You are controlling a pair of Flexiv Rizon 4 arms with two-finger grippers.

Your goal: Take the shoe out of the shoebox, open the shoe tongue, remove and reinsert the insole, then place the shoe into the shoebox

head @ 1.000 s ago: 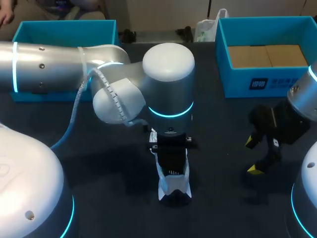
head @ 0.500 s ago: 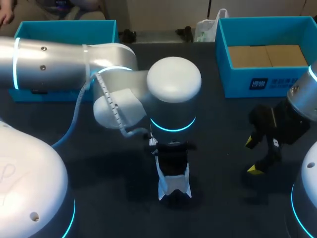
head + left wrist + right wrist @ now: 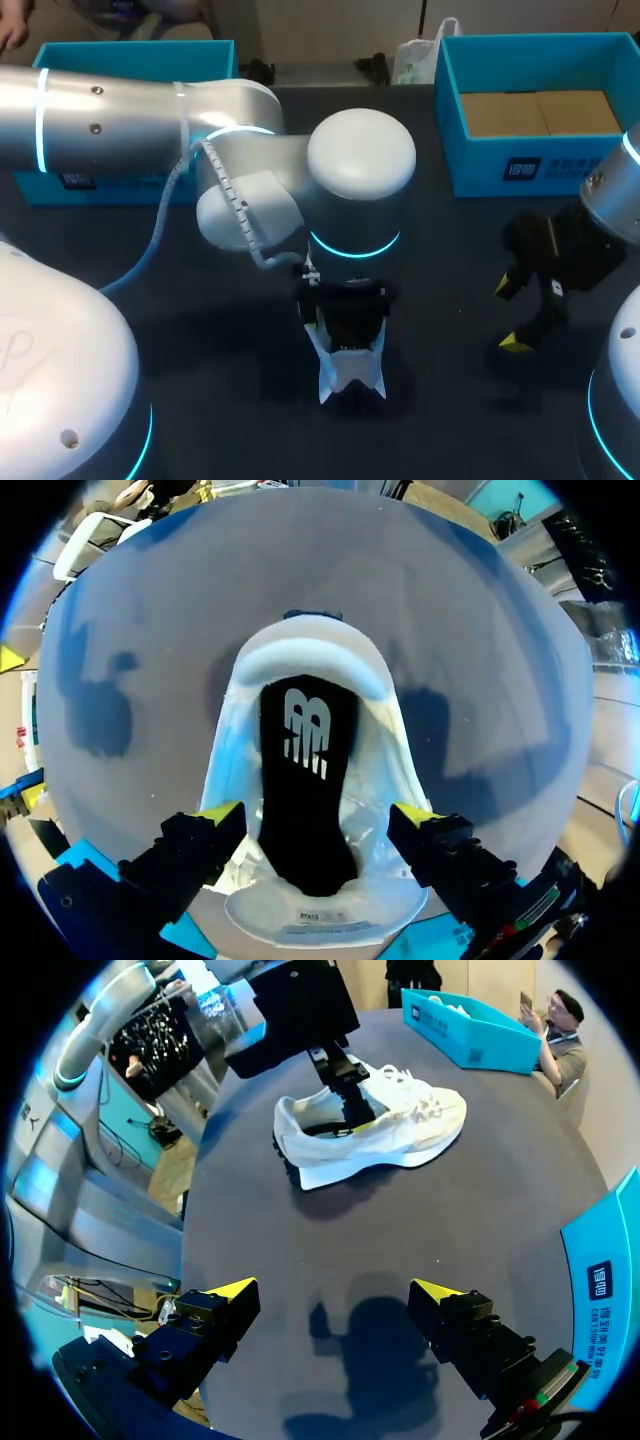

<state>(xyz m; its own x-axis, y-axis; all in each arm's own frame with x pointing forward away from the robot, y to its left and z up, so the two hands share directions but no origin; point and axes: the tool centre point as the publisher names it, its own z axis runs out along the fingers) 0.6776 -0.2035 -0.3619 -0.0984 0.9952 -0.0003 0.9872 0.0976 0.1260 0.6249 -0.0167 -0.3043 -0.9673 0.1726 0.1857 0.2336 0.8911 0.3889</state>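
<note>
Two left fingers (image 3: 220, 818), spread wide, straddling the mouth of the shoe (image 3: 378, 742) from above, one yellow tip by each white side wall. Open, gripping nothing; cannot tell whether brushing the collar or just clear of it.

Straight between them, down inside: black insole (image 3: 305, 780), lying flat in its bed. Nearer the wrist, tongue (image 3: 320, 916) already folded forward, pale underside up, mouth wide and clear.

Looks thin and floppy, that insole: light foam by the look of it, likelier to bend and buckle than to lift like a plate. Best pinched at the heel edge, then peeled up and back. May cling to the footbed, so expect the whole light shoe to want to come along. Calls for a second hold on the shoe itself. Soft-looking upper and padded collar, probably yielding under a firm pinch without harm; sole and heel likely the stiffer places to steady it.

Outward now: shoe upright on its sole, middle of the worktop (image 3: 450, 420), out of the box. Right fingers (image 3: 232, 1298) also apart, empty, hovering over bare worktop well apart from the shoe. At the far edge, blue shoebox (image 3: 540, 165); another blue box (image 3: 130, 48) far left.
</note>
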